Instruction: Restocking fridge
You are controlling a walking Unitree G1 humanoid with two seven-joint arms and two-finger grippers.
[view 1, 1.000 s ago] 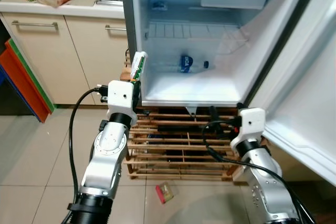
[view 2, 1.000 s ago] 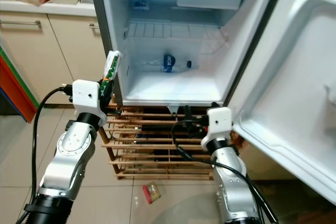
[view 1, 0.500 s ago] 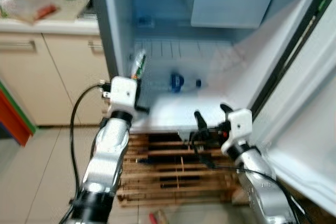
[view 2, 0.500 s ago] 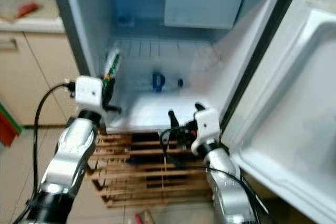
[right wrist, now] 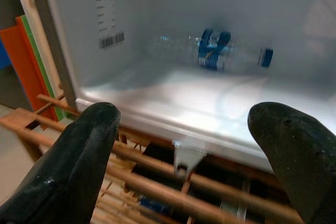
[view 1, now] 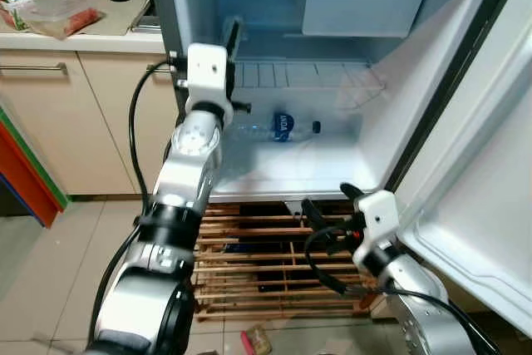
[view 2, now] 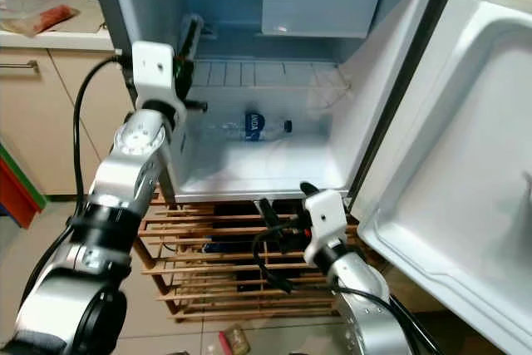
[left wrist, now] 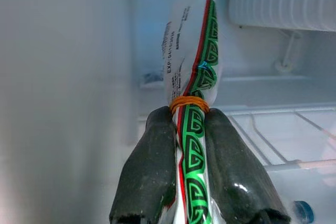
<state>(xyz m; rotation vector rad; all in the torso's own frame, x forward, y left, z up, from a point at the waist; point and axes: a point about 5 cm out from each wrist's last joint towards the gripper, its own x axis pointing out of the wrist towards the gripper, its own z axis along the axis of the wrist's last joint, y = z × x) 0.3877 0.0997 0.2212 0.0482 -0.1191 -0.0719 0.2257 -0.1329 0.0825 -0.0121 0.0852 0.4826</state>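
From the head, the left gripper [view 1: 231,39] reached inside the fridge [view 1: 391,114], above a water bottle [view 1: 278,127]. Its wrist showed fingers clamped on a green packet [left wrist: 191,103]. The right gripper [right wrist: 189,145] gaped empty before a wooden rack [view 1: 274,247].

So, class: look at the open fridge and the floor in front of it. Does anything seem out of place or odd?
Two things. A small packet lies on the floor tiles below the wooden rack, as if dropped. Inside the fridge, a water bottle lies on its side rather than standing.
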